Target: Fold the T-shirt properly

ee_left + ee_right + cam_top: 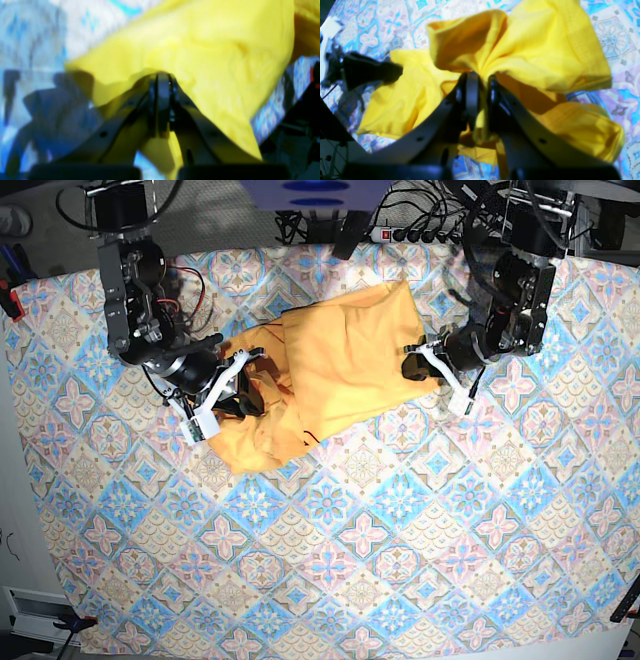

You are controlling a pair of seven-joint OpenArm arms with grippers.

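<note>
The plain yellow-orange cotton T-shirt [320, 375] is bunching between both arms: the left gripper [162, 82] is clamping one edge, the right gripper [480, 82] is pinching gathered folds. It is lying crumpled on the blue-and-pink tile-patterned cloth [400, 560] covering the table.

T-shirt [330, 370]: soft matt yellow-orange cotton, no sheen, bunched and creased where I see it pinched in the right gripper [480, 82]. Ahead of the left gripper [162, 83] the cloth looks smoother. Gripper fingers [472, 92] look like dark hard plastic, slightly glossy at the tips. Under both claws, tablecloth [400, 540]: matt printed fabric, flat, tile pattern in blue and pink.
</note>
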